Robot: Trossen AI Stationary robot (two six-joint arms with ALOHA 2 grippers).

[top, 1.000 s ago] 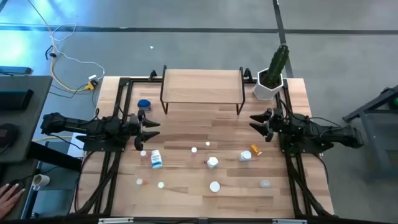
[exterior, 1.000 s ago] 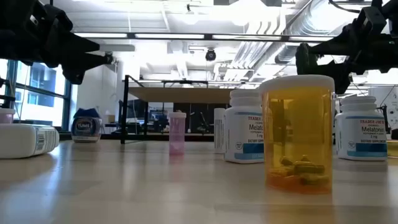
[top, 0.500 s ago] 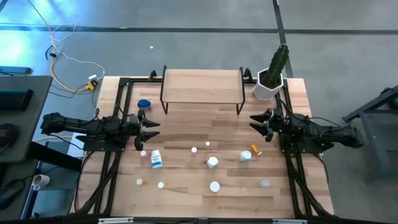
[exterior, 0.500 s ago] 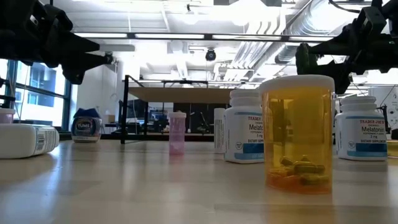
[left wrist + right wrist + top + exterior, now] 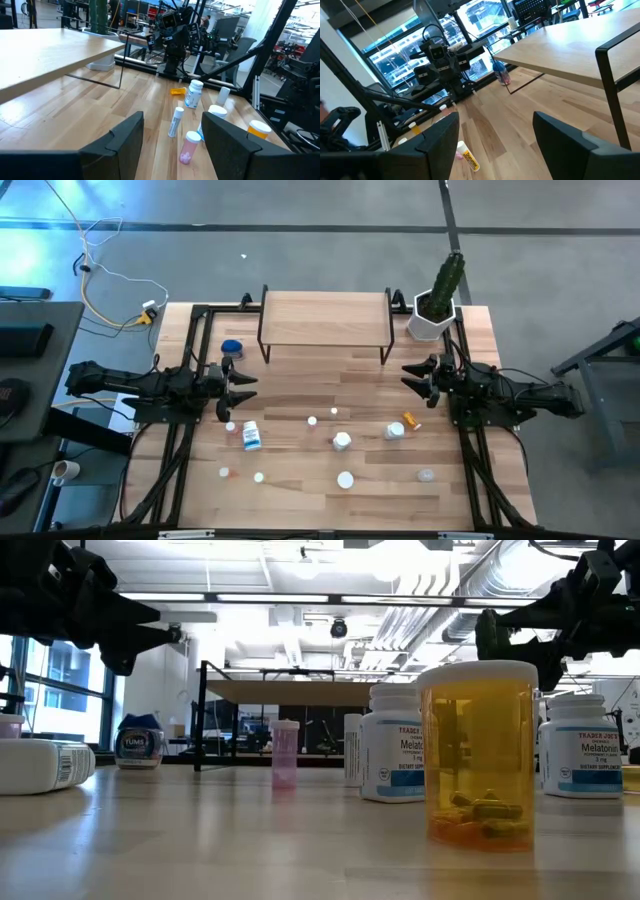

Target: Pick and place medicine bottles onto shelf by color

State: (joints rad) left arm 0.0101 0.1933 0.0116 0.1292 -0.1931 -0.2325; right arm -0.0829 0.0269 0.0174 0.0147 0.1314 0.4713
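Observation:
The medicine bottles stand and lie scattered on the near half of the plank table, but for a blue-lidded jar (image 5: 232, 348) left of the shelf: a blue-labelled white bottle on its side (image 5: 251, 436), white ones (image 5: 342, 442) (image 5: 395, 431) and an orange one (image 5: 410, 421). In the low view an orange bottle (image 5: 478, 755) stands closest, with a pink vial (image 5: 285, 753) behind it. The shelf (image 5: 325, 315) stands on black legs at the table's far middle. My left gripper (image 5: 248, 386) hovers open and level at the left side, and my right gripper (image 5: 407, 377) hovers open at the right side. Neither has anything between its fingers.
A white pot with a green plant (image 5: 437, 305) stands at the far right corner beside the shelf. Black frame rails (image 5: 180, 450) run along both table sides under the arms. Bare planks lie between the shelf's legs and the bottles.

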